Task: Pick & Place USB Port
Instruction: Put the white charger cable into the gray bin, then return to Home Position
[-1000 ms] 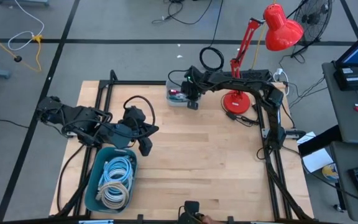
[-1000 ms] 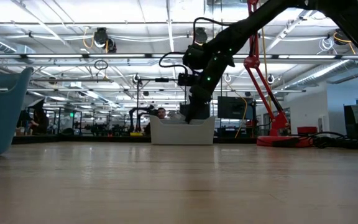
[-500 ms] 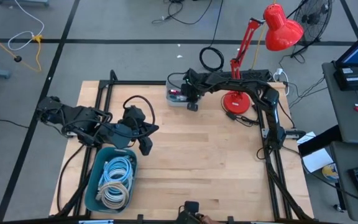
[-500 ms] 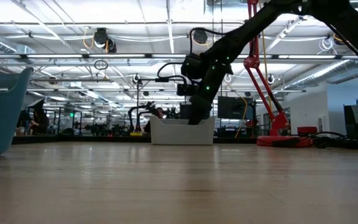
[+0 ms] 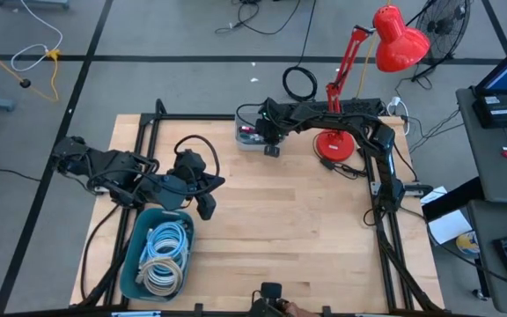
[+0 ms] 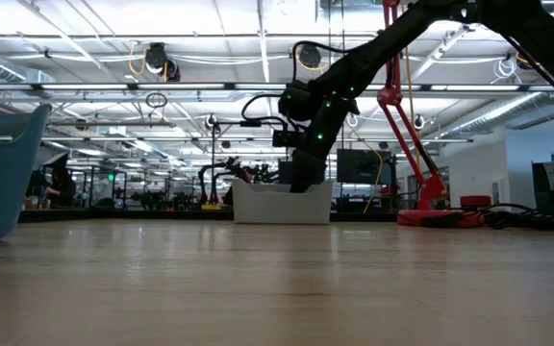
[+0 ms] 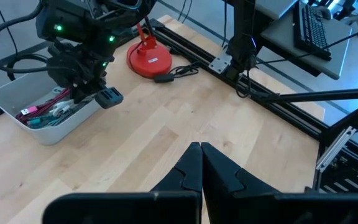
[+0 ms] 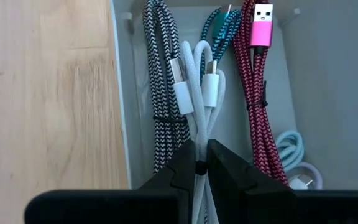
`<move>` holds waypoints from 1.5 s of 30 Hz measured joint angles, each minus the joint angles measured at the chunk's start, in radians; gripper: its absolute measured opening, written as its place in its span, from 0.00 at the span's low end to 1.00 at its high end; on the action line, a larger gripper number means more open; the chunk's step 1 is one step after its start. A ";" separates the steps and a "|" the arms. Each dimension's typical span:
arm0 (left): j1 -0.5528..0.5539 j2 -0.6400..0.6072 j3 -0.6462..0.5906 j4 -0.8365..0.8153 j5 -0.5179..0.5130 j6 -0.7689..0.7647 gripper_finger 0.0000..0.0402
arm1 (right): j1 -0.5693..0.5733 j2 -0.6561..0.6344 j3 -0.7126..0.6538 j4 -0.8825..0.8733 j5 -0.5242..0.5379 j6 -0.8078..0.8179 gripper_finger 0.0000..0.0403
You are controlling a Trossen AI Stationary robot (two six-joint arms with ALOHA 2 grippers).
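Over on the left of the worktop [image 5: 271, 229], the left claw [image 5: 206, 204] hangs just past the far rim of the teal bin [image 5: 135, 273] full of coiled pale cables [image 5: 165, 255]. Its fingers are pressed together on nothing, so it's just parked.

Moving right, the action is at the far edge: the right claw [image 8: 196, 167] is down inside the small white tray [image 5: 246, 141], clenched around the white USB cable bundle [image 8: 194, 115]. That bundle sits between a black-and-white braided cable [image 8: 160, 81] and a red braided cable [image 8: 258, 99] with a pink plug. There's a teal one behind it too.

My take on doing this set-down well: go straight down and slow. The neighbours are touching the white bundle, so any sideways drag will probably pull them along or snag a loop. The tray wall on the worktop side is right beside the claw, so after letting go, clear the rim fully before swinging anywhere.

Room-wise, the middle of the worktop is wide open, so that's the easy way out. Further right, the red lamp [image 5: 334, 143] base and its cord sit near the tray, so I'd stay away from that side.
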 joint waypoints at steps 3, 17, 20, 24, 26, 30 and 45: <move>0.000 0.000 0.000 0.000 0.000 0.000 0.00 | 0.000 0.000 0.000 0.001 0.005 -0.020 0.06; 0.000 0.000 0.000 0.000 0.001 -0.001 0.00 | 0.006 0.000 0.000 0.048 0.083 0.007 0.18; 0.000 0.000 0.000 0.000 0.001 -0.003 0.00 | 0.006 0.000 0.000 0.047 0.088 0.020 0.26; 0.000 0.000 0.000 0.000 0.001 -0.003 0.00 | 0.007 -0.001 0.000 0.056 0.089 0.057 0.33; 0.000 0.000 0.000 0.000 0.001 0.001 0.00 | 0.006 -0.010 0.000 0.056 0.085 0.076 0.35; 0.014 0.000 0.000 0.010 0.001 0.025 0.00 | 0.023 -0.053 0.000 0.076 0.082 0.086 0.38; 0.079 -0.133 0.000 0.016 0.020 0.349 0.00 | 0.211 -0.465 0.000 0.094 0.072 0.220 0.28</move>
